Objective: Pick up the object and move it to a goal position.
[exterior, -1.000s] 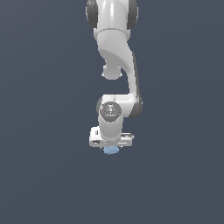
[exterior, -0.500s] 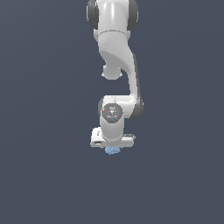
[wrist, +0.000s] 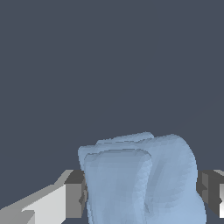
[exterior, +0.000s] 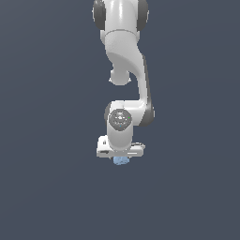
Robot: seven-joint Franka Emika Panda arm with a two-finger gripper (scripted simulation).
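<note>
The white arm (exterior: 125, 70) is reaching down from the twelve o'clock edge of the exterior view, and its gripper (exterior: 121, 159) is hanging just below the picture's centre. The light-blue lump (exterior: 121, 161) is peeking out at six o'clock from under the gripper's wide white body, much narrower than that body and touching its underside.

In the wrist view the lump (wrist: 140, 179) is filling the space between the two fingers (wrist: 74, 194), its faces bulging and uneven. One grey pad is pressing against the lump's side at about nine o'clock of it, with no gap showing. The other pad is sitting at about three o'clock, with no gap showing between it and the lump, so that side seems to be touching too. The jaws are therefore standing on either side of the lump, drawn in close.

A plain dark grey background (exterior: 51, 140) is surrounding everything in both views.
</note>
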